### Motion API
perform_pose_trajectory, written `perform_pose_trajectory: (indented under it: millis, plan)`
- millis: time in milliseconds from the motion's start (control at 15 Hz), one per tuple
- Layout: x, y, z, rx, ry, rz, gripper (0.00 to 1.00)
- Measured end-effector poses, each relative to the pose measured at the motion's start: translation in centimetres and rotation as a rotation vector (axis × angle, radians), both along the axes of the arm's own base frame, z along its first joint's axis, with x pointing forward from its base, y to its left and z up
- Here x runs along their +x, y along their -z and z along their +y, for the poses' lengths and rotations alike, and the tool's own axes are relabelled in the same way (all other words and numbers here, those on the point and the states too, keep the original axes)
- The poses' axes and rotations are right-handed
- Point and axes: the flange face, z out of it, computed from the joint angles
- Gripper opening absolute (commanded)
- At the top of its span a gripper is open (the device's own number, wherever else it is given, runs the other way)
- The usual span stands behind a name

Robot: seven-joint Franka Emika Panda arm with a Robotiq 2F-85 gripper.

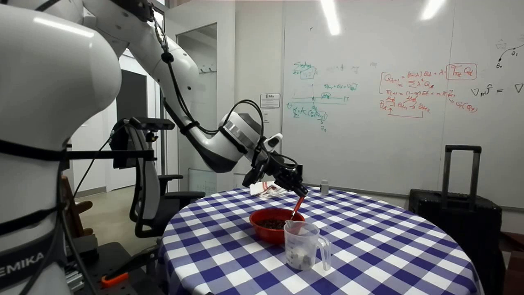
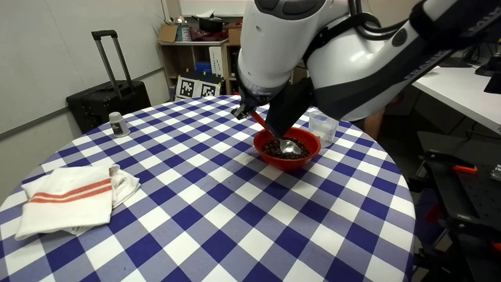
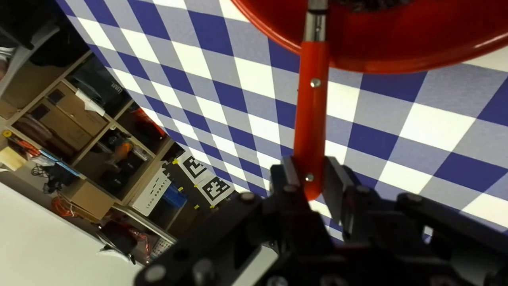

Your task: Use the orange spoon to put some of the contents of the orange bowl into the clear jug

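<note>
The orange spoon [image 3: 311, 107] has an orange handle and a metal head. My gripper [image 3: 310, 171] is shut on the end of its handle, with a pad on each side; the gripper shows in both exterior views [image 1: 302, 191] [image 2: 243, 111]. The spoon slants down, and its metal head [image 2: 290, 147] is in the orange bowl [image 2: 287, 163], at the dark bean-like contents [image 2: 274, 150]. The bowl [image 1: 268, 235] stands on the table, partly behind the clear jug [image 1: 299, 241] in an exterior view. The upright jug [image 2: 324, 127] holds something whitish-grey low inside. The wrist view shows part of the bowl.
A blue-and-white checked cloth [image 2: 219, 215] covers the round table. A folded white towel with red stripes [image 2: 74, 199] and a small bottle with a grey cap [image 2: 119, 124] lie farther from the bowl. A black suitcase [image 1: 454, 213] stands beyond the table edge.
</note>
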Motion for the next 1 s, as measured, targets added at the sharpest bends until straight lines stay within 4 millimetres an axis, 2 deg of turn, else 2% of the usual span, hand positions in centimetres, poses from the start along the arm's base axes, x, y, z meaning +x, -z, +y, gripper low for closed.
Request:
perform_pose_trajectory:
  millis: [467,1000]
  plan:
    - [0.4,-0.5,-2.9,0.057,0.102,-0.027,0.05]
    - [0.5,0.0,-4.5,0.138,0.169,-0.024,0.05]
